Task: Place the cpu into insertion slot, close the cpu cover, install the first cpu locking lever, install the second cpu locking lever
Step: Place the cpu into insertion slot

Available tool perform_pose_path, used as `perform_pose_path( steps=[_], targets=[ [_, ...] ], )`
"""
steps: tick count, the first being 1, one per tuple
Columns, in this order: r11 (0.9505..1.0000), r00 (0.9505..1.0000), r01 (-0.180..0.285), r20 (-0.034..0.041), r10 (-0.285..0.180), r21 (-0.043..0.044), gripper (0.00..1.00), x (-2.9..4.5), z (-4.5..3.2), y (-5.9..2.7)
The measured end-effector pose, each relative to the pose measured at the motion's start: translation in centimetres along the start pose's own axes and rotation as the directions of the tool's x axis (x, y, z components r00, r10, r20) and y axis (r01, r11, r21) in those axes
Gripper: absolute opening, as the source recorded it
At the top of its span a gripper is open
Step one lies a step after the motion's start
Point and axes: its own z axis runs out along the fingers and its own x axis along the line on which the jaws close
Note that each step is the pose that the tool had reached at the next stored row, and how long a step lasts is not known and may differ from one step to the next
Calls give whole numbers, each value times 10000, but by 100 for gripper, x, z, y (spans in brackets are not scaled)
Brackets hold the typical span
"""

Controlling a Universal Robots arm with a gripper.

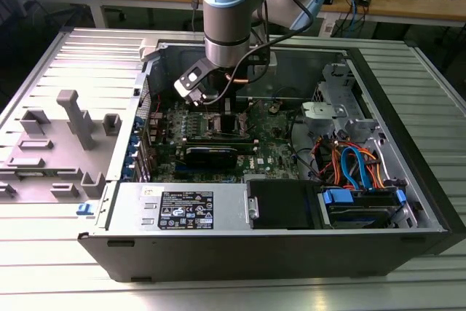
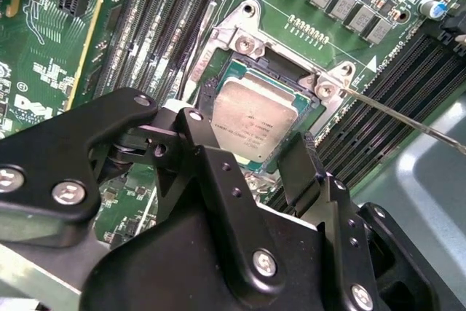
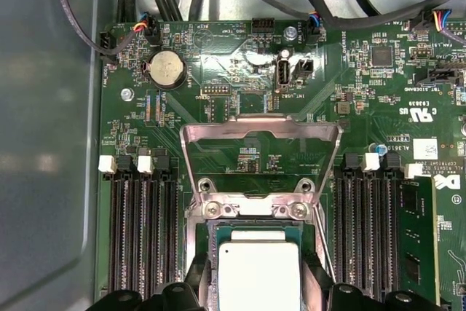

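Item: cpu, silver-topped square, located in or just over the insertion slot on the green circuit board; whether it is fully seated cannot be told. Gripper: positioned directly above the cpu, which is bracketed by the fingers at two opposite edges, those facing the banks of memory slots. The fingers are judged to be clamped on the chip, as no gap is seen at either edge. Cpu cover: swung open and back from its hinge at a free edge of the cpu, so the slot is left uncovered. Locking lever: a thin metal rod, seen unlatched, angled away from a slot corner.
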Motion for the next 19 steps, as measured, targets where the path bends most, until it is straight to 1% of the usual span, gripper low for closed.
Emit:
perform_pose_path(
  steps=[4, 11, 19],
  targets=[
    [9999, 9999, -144, 7, 144, -2, 62, 10, 7, 1],
    [9998, 9998, -181, 10, 181, -3, 62, 11, 11, 0],
    [9998, 9998, -179, 52, 179, -5, 62, 11, 12, 0]
  ],
)
